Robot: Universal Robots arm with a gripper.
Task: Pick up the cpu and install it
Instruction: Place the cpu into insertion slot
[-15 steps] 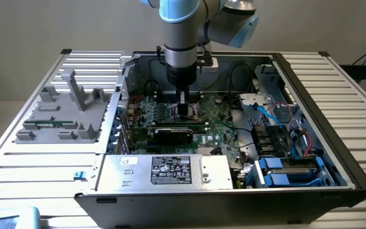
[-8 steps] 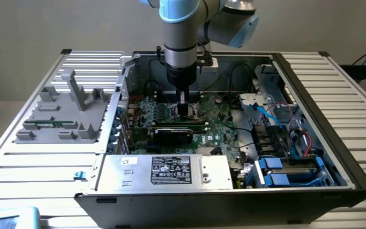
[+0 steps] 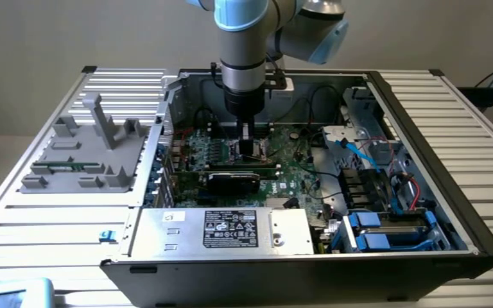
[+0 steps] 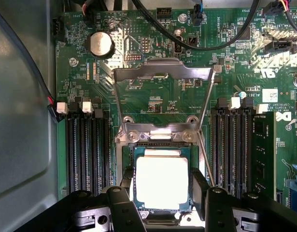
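Note:
The cpu [image 4: 162, 181], a flat square chip with a bright silvery top and a thin green rim, sits level between my gripper's [image 4: 162, 189] two dark fingers [image 4: 126, 189], which press against its opposite sides. It lies within the frame of the socket [image 4: 158, 137] on the green motherboard [image 4: 158, 104]. The socket's metal load plate [image 4: 162, 73] is swung open and stands raised off the board. In the exterior view my gripper [image 3: 248, 151] hangs straight down inside the open computer case [image 3: 418, 160], low over the board's middle.
Black memory slots [image 4: 88, 145] flank the socket on both sides, one holding a module [image 4: 263, 152]. A thin lever [image 4: 206, 121] stands beside the socket. Black cables [image 4: 201, 41] cross the board. A power supply [image 3: 229, 228] and a grey fixture [image 3: 88, 151] lie nearby.

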